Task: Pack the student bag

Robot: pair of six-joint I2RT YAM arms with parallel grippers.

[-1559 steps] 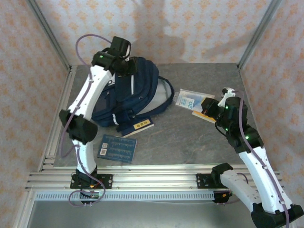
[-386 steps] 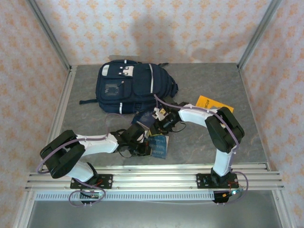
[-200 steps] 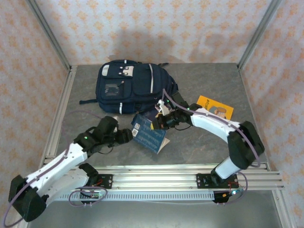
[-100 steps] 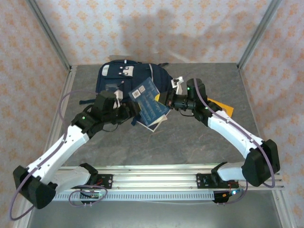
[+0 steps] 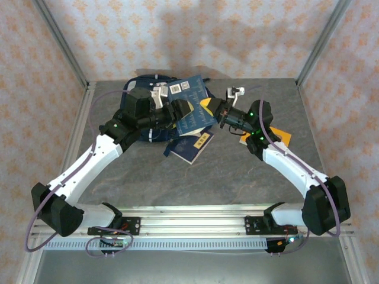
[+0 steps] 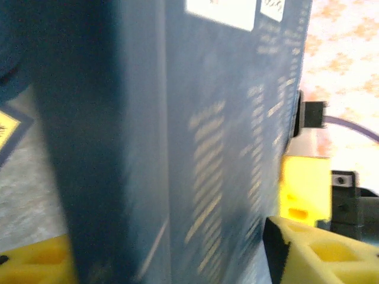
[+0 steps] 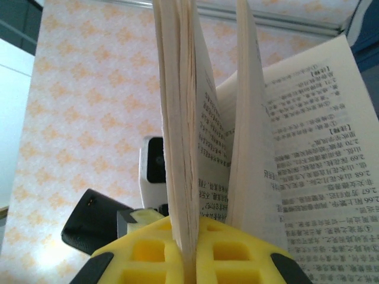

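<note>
Student bag [image 5: 142, 84] lies flat at the back of the table [image 5: 237, 171], just left of centre, its long axis across the table, below the raised blue book [image 5: 190, 100] and nearer the left arm. The right gripper [image 7: 186, 251] is clamped on the book's page edge, and its wrist view shows loose pages fanning, which the top view hides. The left gripper [image 6: 169, 260] straddles the cover about half open; I cannot tell whether it grips.

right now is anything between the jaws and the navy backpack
yes, the dark blue paperback book they hold above the navy fabric backpack; nothing else visible stands between them, though the bag's opening is hidden
</note>
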